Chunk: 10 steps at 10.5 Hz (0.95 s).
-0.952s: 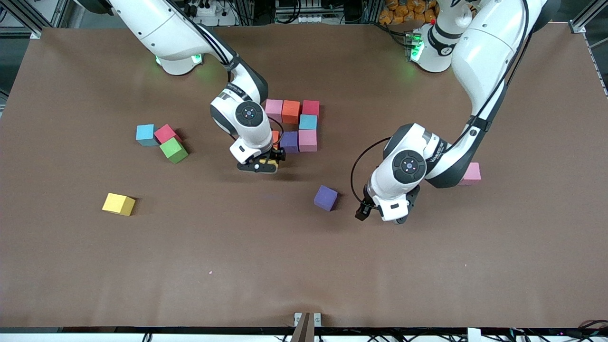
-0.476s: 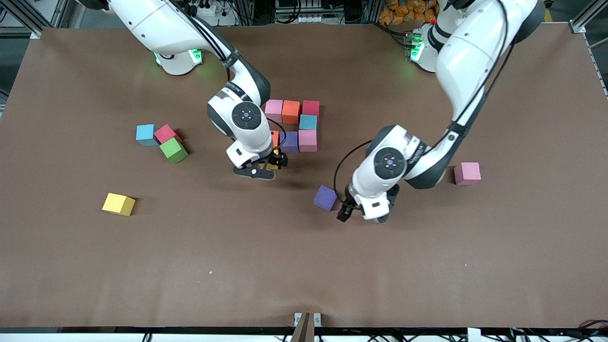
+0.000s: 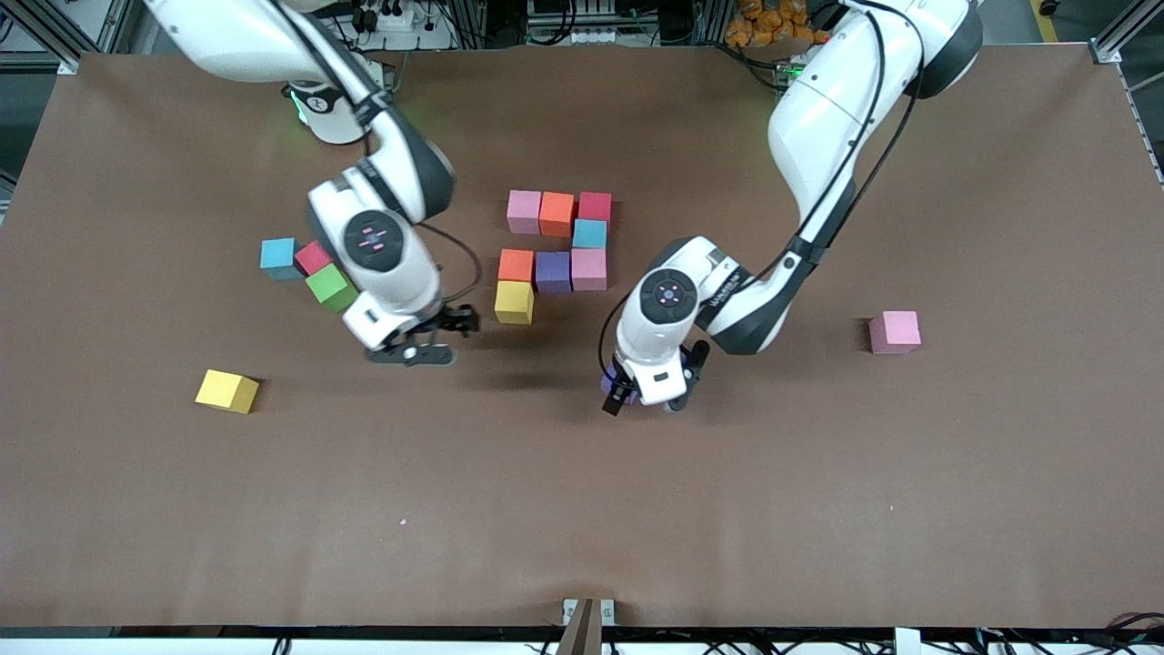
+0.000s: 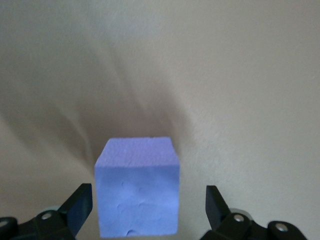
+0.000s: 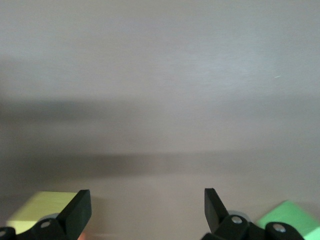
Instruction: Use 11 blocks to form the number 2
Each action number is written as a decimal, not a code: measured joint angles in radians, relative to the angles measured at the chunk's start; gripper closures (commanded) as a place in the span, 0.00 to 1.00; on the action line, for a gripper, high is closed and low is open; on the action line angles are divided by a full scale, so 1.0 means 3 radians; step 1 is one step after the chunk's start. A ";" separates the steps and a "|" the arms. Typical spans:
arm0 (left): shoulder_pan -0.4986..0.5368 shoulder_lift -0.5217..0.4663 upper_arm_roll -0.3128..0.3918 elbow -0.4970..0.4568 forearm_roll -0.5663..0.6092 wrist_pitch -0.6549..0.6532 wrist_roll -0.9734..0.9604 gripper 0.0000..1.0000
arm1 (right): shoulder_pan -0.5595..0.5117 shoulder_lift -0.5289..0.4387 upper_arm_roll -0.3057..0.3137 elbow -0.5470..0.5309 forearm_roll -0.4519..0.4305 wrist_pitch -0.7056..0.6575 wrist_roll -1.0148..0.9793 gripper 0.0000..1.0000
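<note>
- Right now my left gripper (image 3: pixel 644 398) hangs over the loose purple cube (image 4: pixel 138 186); in the left wrist view the cube sits between my spread fingers (image 4: pixel 78 204), off-centre, closer to one finger than the other, and not yet pinched.
- Being a cube, it has no long axis; its faces look about square to my fingers, so I judge a straight descent and squeeze would do.
- My right gripper (image 3: pixel 420 338) is also spread and holds nothing; it is over bare table between the green cube (image 3: pixel 331 286) and the yellow cube (image 3: pixel 514 301) that lies at the figure's near end.
- The number 2 (image 3: pixel 555 240) stands partly built, eight cubes in place, toward the bases from my left gripper.
- Loose pieces remain: a yellow block (image 3: pixel 226 390) toward the right arm's end, a pink block (image 3: pixel 895 330) toward the left arm's end.
- Nothing stands between the purple cube and the figure's unfinished near row.
</note>
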 measured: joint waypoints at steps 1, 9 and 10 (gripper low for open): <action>-0.0006 0.0001 0.0006 0.0001 0.0000 -0.0003 -0.0006 0.00 | -0.0101 -0.0052 -0.0001 -0.0160 0.0000 0.0122 -0.0199 0.00; -0.0128 0.0128 0.0108 0.0002 0.0000 -0.0043 -0.0250 0.00 | -0.1496 -0.0205 -0.0056 -0.0616 -0.0007 0.0733 -0.2602 0.00; -0.0168 0.0152 0.0136 0.0003 0.0000 -0.0043 -0.0300 0.00 | -0.1516 -0.0191 -0.0098 -0.0587 -0.0014 0.0744 -0.2659 0.00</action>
